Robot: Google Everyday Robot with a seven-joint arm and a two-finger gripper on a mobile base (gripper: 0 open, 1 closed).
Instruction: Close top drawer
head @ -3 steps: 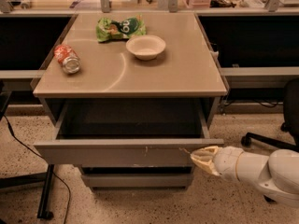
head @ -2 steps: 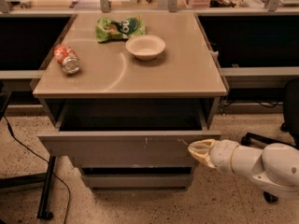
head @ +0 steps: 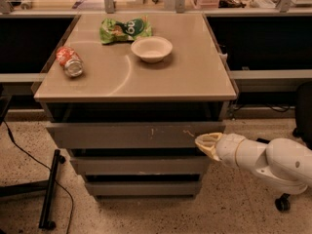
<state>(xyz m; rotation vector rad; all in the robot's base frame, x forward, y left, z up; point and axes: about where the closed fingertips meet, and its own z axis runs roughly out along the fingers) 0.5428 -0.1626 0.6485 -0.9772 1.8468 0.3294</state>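
The top drawer (head: 122, 134) is a wide grey handleless front panel under the tan cabinet top, with small pale scratch marks right of centre. It stands only slightly out from the cabinet, with a thin dark gap above it. My gripper (head: 204, 144), with pale yellow fingertips on a white arm reaching in from the right, touches the right end of the drawer front.
On the cabinet top (head: 195, 77) lie a red soda can (head: 69, 62) on its side, a green chip bag (head: 125, 29) and a white bowl (head: 151, 48). Two narrower drawer fronts (head: 139, 165) sit below. A black stand base (head: 48, 194) and a chair caster (head: 282, 202) are on the floor.
The top drawer has slid back into the cabinet, from wide open to nearly shut. My gripper has moved forward with it, staying against its right end.
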